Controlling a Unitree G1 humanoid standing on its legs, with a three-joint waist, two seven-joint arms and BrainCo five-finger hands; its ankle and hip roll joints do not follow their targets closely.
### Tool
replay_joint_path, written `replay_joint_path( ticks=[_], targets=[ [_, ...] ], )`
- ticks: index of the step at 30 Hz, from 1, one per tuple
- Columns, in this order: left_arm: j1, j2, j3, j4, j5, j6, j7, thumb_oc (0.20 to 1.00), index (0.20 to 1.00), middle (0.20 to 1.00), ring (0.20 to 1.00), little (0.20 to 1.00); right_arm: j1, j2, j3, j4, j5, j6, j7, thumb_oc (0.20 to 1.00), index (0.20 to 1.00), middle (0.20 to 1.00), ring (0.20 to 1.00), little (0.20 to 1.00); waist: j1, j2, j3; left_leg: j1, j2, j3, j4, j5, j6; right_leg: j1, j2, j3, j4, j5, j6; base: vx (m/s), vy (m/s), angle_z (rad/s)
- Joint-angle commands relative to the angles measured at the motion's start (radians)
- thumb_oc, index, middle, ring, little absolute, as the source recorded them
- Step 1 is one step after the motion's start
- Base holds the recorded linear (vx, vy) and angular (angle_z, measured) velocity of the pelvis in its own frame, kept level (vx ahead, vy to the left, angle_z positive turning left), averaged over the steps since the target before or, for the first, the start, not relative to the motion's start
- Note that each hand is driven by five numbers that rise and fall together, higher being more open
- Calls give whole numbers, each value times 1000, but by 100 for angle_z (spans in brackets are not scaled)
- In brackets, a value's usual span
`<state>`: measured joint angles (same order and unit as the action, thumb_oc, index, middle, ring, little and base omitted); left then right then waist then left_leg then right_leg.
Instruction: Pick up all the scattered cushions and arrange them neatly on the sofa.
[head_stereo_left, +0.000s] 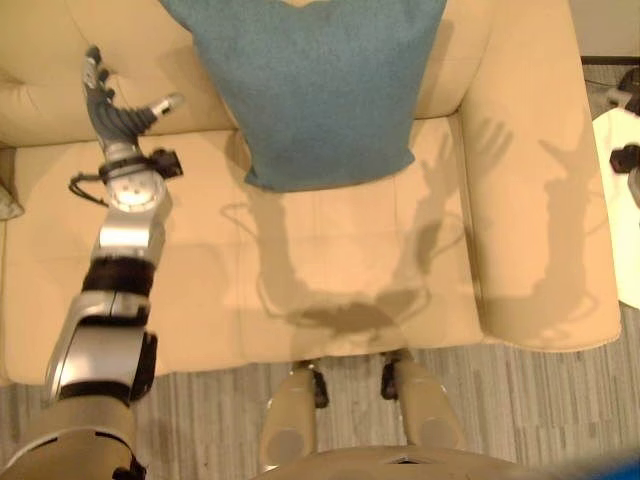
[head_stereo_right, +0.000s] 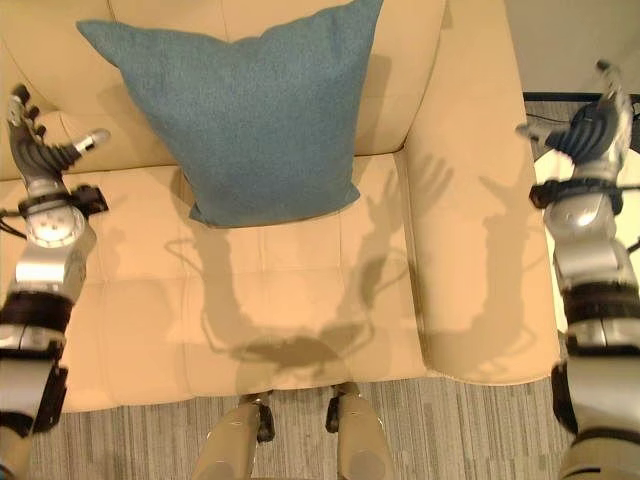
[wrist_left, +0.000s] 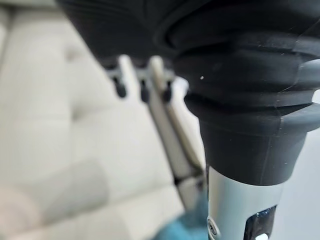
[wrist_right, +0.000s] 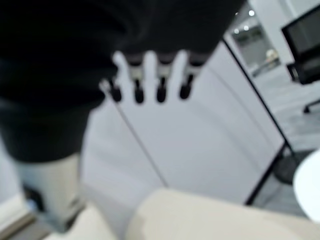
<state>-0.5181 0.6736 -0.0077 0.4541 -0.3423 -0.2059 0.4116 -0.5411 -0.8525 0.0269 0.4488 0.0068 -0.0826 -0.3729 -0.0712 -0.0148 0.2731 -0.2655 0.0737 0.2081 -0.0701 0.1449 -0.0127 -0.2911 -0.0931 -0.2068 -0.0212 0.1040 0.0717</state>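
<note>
Blue cushion leans against sofa backrest, between both hands. Left hand and right hand spread, empty. Likely light, soft, floppy; grip opposite side edges.

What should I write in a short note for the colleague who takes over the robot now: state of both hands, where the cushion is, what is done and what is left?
Left hand: open, holds nothing, raised over the left part of the sofa.
Right hand: open, holds nothing, raised past the sofa's right armrest.
Blue cushion: on the sofa, leaning against the backrest, a lower corner on the seat; neither hand touches it.
Done: this cushion is placed.
Left: these views do not tell whether other cushions lie elsewhere; look around before finishing.
</note>
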Motion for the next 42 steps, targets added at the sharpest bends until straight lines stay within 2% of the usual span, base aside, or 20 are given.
replay_joint_path(
  ticks=[1,6,8,11,15,18,21,22,24,25,28,31,32,34,35,36,38,39,41,42],
  targets=[
    [72,9,14,77,9,-35,-101,1000,1000,1000,1000,1000,116,33,-32,23,16,-50,66,1000,1000,1000,1000,1000,-7,-31,-177,64,47,22,-17,-85,-126,15,-7,15,-66,-12,105,101,10,-3],
    [446,-73,103,40,107,4,-260,1000,1000,1000,1000,1000,469,138,-172,-38,46,-78,238,1000,1000,1000,1000,1000,-32,-22,-211,189,42,37,-17,-117,-115,142,-3,19,-65,-46,97,73,12,3],
    [585,-151,136,110,181,38,-310,1000,1000,1000,1000,1000,582,218,-168,7,7,-82,302,1000,1000,1000,1000,1000,-47,-15,-229,241,39,48,-17,-124,-109,182,0,31,-55,-54,94,-16,22,-10],
    [658,-221,125,227,254,64,-335,1000,1000,1000,1000,1000,648,263,-125,64,-63,-82,340,1000,1000,1000,1000,1000,-56,-14,-248,276,35,57,-10,-126,-104,207,2,41,-41,-61,88,-12,-5,-14],
    [681,-265,99,344,304,83,-341,1000,1000,1000,1000,1000,678,273,-87,123,-114,-86,343,1000,1000,1000,1000,1000,-60,-14,-252,293,38,60,4,-130,-105,227,3,46,-27,-72,85,-43,-35,-16],
    [704,-370,14,625,394,107,-325,1000,1000,1000,1000,1000,715,337,-13,306,-148,-74,332,1000,1000,1000,1000,1000,-82,-20,-244,294,49,60,64,-137,-111,260,11,62,-1,-103,63,-107,-65,-8],
    [702,-392,-4,672,395,106,-325,1000,1000,1000,1000,1000,710,354,17,372,-165,-65,326,1000,1000,1000,1000,1000,-85,-22,-239,283,48,54,111,-152,-109,266,10,62,4,-112,54,-86,-28,17],
    [697,-404,-17,697,391,106,-327,1000,1000,1000,1000,1000,698,364,44,424,-178,-56,321,1000,1000,1000,1000,1000,-80,-32,-230,269,36,43,210,-185,-107,268,-2,63,14,-112,48,-116,-20,24],
    [687,-405,-23,703,388,106,-327,1000,1000,1000,1000,1000,690,366,54,447,-180,-52,320,1000,1000,1000,1000,1000,-77,-37,-220,259,27,28,279,-204,-106,264,-9,63,19,-108,45,-169,21,17],
    [669,-408,-35,713,385,105,-328,1000,1000,1000,1000,1000,668,378,72,495,-179,-41,317,1000,1000,1000,1000,1000,-73,-50,-212,250,-10,-3,376,-234,-102,255,-21,62,25,-95,41,-244,65,-2],
    [659,-412,-39,711,378,103,-328,1000,1000,1000,1000,1000,658,392,81,516,-176,-33,320,1000,1000,1000,1000,1000,-81,-47,-214,271,-30,-16,400,-258,-100,240,-21,60,28,-78,43,-148,87,2],
    [635,-420,-60,682,363,100,-327,1000,1000,1000,1000,1000,645,415,88,552,-161,-23,315,1000,1000,1000,1000,1000,-100,-28,-220,310,-54,-19,377,-281,-91,193,-16,64,31,-49,56,-159,181,13],
    [623,-422,-84,661,369,99,-327,1000,1000,1000,1000,1000,640,435,85,568,-155,-16,308,1000,1000,1000,1000,1000,-119,-13,-223,356,-62,4,275,-338,-65,156,-22,61,33,-23,78,-162,221,-3],
    [614,-417,-88,651,372,98,-324,1000,1000,1000,1000,1000,632,444,82,580,-151,-11,305,1000,1000,1000,1000,1000,-120,-14,-223,364,-72,7,230,-354,-52,139,-30,65,30,-3,90,-144,175,9],
    [607,-410,-92,644,372,95,-320,1000,1000,1000,1000,1000,630,452,81,577,-147,-7,301,1000,1000,1000,1000,1000,-122,-18,-218,371,-81,9,198,-353,-47,120,-36,72,31,21,103,-301,272,0],
    [589,-392,-100,615,375,88,-311,1000,1000,1000,1000,1000,614,466,91,581,-148,-1,292,1000,1000,1000,1000,1000,-116,-38,-203,364,-105,9,162,-351,-31,89,-55,81,14,86,141,-248,213,-16],
    [585,-384,-100,606,378,87,-311,1000,1000,1000,1000,1000,602,472,99,582,-153,1,292,1000,1000,1000,1000,1000,-109,-45,-198,363,-109,17,139,-344,-29,80,-58,79,-3,98,155,-259,140,-32],
    [572,-360,-99,587,381,85,-306,1000,1000,1000,1000,1000,580,486,119,593,-164,7,293,1000,1000,1000,1000,1000,-96,-57,-174,349,-109,23,135,-328,-23,47,-72,77,7,133,186,-380,124,-40],
    [560,-345,-98,579,385,89,-303,1000,1000,1000,1000,1000,560,493,135,601,-169,11,294,1000,1000,1000,1000,1000,-75,-57,-153,317,-96,24,150,-313,-10,44,-77,75,76,70,168,-334,89,-56],
    [560,-345,-98,579,385,89,-303,1000,1000,1000,1000,1000,560,493,135,601,-169,11,294,1000,1000,1000,1000,1000,-75,-57,-154,317,-96,24,150,-313,-10,44,-77,75,76,70,168,-326,96,-30]
  ],
)
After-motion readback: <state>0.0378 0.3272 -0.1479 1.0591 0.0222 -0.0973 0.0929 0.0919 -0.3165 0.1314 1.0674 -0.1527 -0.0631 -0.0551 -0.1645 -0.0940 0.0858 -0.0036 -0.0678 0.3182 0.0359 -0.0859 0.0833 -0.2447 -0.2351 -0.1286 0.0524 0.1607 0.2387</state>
